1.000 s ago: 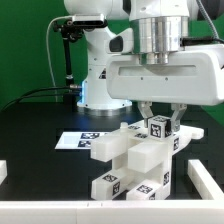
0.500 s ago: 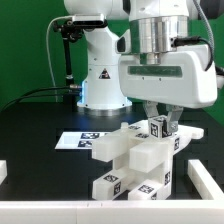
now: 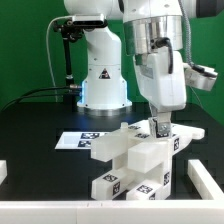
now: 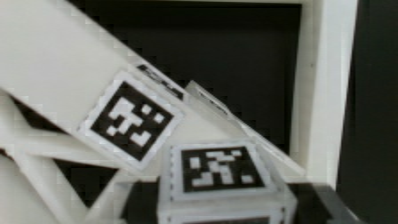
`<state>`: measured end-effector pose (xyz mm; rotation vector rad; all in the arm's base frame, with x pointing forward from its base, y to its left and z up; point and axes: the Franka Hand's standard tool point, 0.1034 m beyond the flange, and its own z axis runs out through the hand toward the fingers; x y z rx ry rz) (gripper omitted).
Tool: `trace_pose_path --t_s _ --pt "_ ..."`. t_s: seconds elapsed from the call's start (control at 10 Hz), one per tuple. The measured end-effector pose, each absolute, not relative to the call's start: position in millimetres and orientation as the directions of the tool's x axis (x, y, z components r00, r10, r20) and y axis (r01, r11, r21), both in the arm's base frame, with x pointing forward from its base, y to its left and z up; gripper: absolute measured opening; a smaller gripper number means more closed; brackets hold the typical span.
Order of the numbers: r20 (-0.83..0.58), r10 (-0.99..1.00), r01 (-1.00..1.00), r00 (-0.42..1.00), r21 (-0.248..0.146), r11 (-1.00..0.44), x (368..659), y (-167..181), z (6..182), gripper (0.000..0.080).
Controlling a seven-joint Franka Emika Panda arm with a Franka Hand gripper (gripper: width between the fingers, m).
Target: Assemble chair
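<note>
White chair parts (image 3: 135, 160) sit stacked mid-tabletop (image 3: 40, 120), with the marker board (image 3: 82, 140) just behind them. The hand (image 3: 161, 128) reaches down to a tagged cube (image 4: 217, 170) atop the stack, and I cannot tell its grip. The wrist view shows a slanted tagged bar (image 4: 134, 115) beside the cube.

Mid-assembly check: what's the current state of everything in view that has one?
gripper: pointing down, shut on the tagged cube.
tagged cube: gripped, sitting on top of the chair parts.
chair parts: joined in a partial stack, resting on the table.
marker board: lying flat behind the stack, untouched.
</note>
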<state>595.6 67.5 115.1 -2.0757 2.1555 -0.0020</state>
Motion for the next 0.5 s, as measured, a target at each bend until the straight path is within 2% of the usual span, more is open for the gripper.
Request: trace_pose_path --t_s 0.1,0.2,0.4,0.5 --pt "-0.108 -0.993 -0.993 -0.048 -0.102 0.059 595.6 67.7 115.1 0.0284" --pt "-0.100 -0.995 -0.994 0.024 -0.110 -0.013 595.6 67.2 115.1 0.0284" --pt "-0.056 -0.932 -0.927 0.359 -0.138 -0.349 596.9 62.9 115.6 0.0572" --pt "-0.032 -0.855 -0.849 0.518 -0.143 -0.509 596.1 65.1 114.5 0.0572"
